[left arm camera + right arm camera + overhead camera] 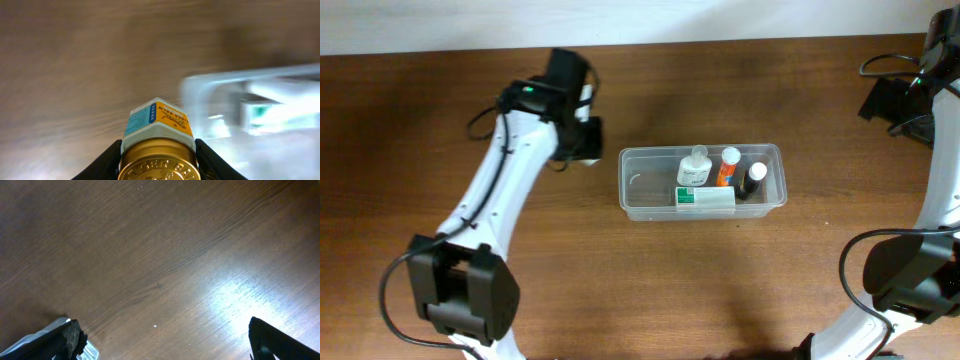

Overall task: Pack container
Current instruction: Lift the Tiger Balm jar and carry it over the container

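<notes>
Tabletop (pixel 740 290) of dark wood grain lies under both of your arms. At the far left, your left arm (pixel 495 200) reaches up and inward. The left gripper (pixel 582 140) sits just beside the upper-left corner of the container (pixel 640 185); they do not touch. In the left wrist view its two black fingers (pixel 107 160) are pinching a Tiger Balm jar (pixel 157 135). The jar has a gold embossed lid nearest the camera and a blue and orange label beyond it. The container (pixel 200 85) shows blurred to the right of the jar.

The container, a clear plastic tub with rounded corners, rests on the table a little right of centre, long side running left to right. Its left third is bare. Further right a clear bottle (pixel 695 165) with a pale cap, an orange bottle (pixel 728 167) and a dark bottle (pixel 753 180) with a white cap stand in a row. A green-and-white box (pixel 705 197) lies along the near wall in front of them.

At the far right, your right arm (pixel 940 200) runs up the table's edge, well apart from the container. The right gripper (pixel 165 337) has its jaws spread wide, one finger (pixel 60 340) at each lower corner of the wrist view, with only bare wood between them.
</notes>
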Robot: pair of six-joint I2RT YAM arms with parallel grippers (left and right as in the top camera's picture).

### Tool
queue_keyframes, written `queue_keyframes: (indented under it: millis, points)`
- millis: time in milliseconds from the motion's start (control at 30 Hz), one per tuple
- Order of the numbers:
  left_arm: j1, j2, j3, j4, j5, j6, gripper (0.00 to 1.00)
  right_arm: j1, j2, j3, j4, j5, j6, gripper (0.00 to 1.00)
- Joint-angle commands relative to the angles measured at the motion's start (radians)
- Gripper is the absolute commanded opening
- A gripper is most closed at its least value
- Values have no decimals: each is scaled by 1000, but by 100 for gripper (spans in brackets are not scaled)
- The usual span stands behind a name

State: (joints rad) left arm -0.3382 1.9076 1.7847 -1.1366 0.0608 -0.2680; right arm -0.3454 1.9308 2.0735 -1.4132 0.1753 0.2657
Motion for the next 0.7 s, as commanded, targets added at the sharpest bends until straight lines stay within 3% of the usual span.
queue_keyframes:
  millis: [0,667]
  points:
    - [-74,7,62,5,22,31,43,-3,-10,-5,0,5,8,98]
    - [-184,19,64,59,22,31,44,-3,-10,-5,0,5,8,98]
